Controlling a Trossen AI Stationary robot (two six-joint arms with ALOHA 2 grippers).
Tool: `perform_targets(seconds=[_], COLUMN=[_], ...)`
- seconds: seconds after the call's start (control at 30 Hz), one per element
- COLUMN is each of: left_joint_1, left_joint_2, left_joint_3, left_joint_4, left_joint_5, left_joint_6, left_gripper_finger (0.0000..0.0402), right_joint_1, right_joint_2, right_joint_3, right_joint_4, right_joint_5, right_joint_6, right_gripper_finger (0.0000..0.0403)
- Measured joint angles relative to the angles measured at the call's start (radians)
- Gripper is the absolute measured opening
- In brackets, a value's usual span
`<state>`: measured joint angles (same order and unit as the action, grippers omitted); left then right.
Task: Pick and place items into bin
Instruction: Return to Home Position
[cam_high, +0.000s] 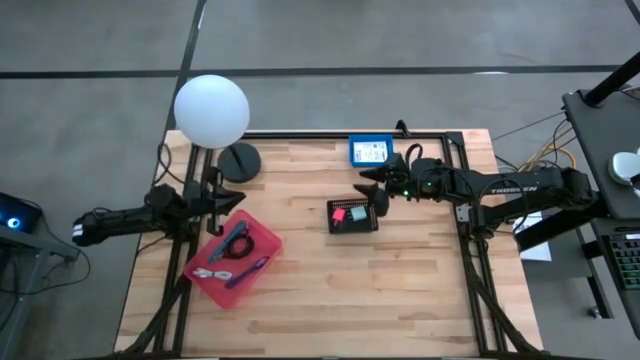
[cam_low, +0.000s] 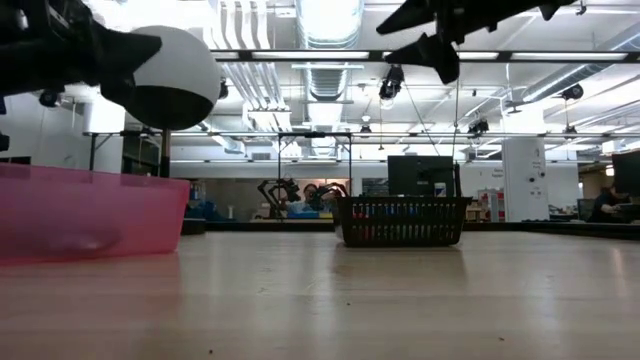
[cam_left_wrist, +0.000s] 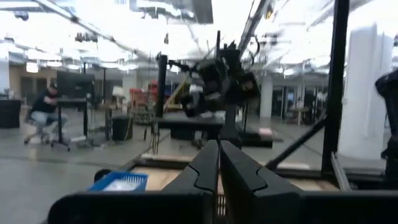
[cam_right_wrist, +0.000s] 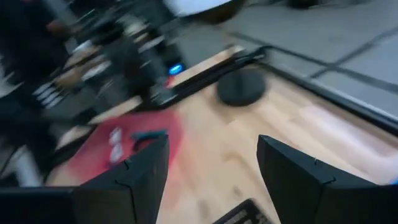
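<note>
Jaws: left gripper (cam_left_wrist: 219, 149) pressed together, empty, raised beside the pink bin (cam_high: 270, 238). Right gripper (cam_right_wrist: 212, 142) part open, empty, high near the black basket (cam_low: 400, 222). Cables (cam_high: 238, 250) lie in the bin. Looks like the homing step; next move: retract the right arm without snagging the frame.

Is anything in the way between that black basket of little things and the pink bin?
Nothing visible. Bare tabletop lies between the black basket and the pink bin; the lamp base stands off that line.
</note>
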<state>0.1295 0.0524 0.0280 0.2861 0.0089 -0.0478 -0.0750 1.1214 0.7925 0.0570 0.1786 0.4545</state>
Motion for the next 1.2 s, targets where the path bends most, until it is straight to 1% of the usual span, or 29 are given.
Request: perform_targets(seconds=[0.03,0.1,0.17,0.23,0.37,0.4,0.43,0.5,0.6,0.77,0.9,1.0,1.1,1.13,1.2], left_joint_1=[0.000,0.000,0.000,0.000,0.000,0.000,0.000,0.000,0.000,0.000,0.000,0.000,0.000,0.000,0.000], left_joint_2=[-0.002,-0.018,-0.024,-0.023,-0.015,-0.011,-0.011,-0.009,-0.009,-0.012,-0.012,-0.016,-0.019,-0.020,-0.019], left_joint_3=[0.000,0.003,0.002,0.002,0.008,0.008,0.007,0.007,0.007,0.007,0.007,0.007,0.007,0.005,-0.003], left_joint_4=[0.000,0.002,-0.009,-0.009,-0.005,-0.006,-0.009,-0.006,-0.013,-0.014,-0.018,-0.057,-0.116,-0.128,-0.130], left_joint_5=[0.000,0.000,0.000,0.000,0.021,0.027,0.027,0.026,0.024,0.023,0.023,0.023,0.023,0.023,0.022], left_joint_6=[0.000,0.001,0.002,0.002,0.001,0.001,0.001,0.001,0.002,0.001,0.001,-0.003,-0.061,-0.077,-0.078], left_gripper_finger=[0.0000,0.0000,0.0000,0.0000,0.0000,0.0000,0.0000,0.0000,0.0000,0.0000,0.0000,0.0000,0.0000,0.0000,0.0000], right_joint_1=[0.001,0.011,0.023,0.036,0.072,0.082,0.092,0.107,0.119,0.119,0.119,0.119,0.118,0.118,0.119], right_joint_2=[-0.003,-0.012,-0.029,-0.057,-0.146,-0.173,-0.204,-0.273,-0.390,-0.596,-0.750,-0.862,-0.969,-1.000,-1.047], right_joint_3=[0.000,0.000,0.000,0.000,-0.020,-0.030,-0.048,-0.100,-0.221,-0.462,-0.612,-0.698,-0.783,-0.784,-0.784], right_joint_4=[-0.003,-0.002,-0.001,-0.002,-0.001,0.006,0.006,0.006,0.033,0.208,0.317,0.323,0.321,0.275,0.221], right_joint_5=[-0.044,-0.098,-0.132,-0.170,-0.212,-0.216,-0.218,-0.216,-0.216,-0.203,-0.202,-0.193,-0.106,-0.073,-0.039], right_joint_6=[-0.020,-0.060,-0.095,-0.133,-0.220,-0.243,-0.254,-0.265,-0.235,-0.224,-0.251,-0.232,-0.202,-0.208,-0.235], right_gripper_finger=[0.0224,0.0210,0.0183,0.0145,0.0045,0.0026,0.0020,0.0015,0.0010,0.0009,0.0009,0.0008,0.0009,0.0008,0.0008])
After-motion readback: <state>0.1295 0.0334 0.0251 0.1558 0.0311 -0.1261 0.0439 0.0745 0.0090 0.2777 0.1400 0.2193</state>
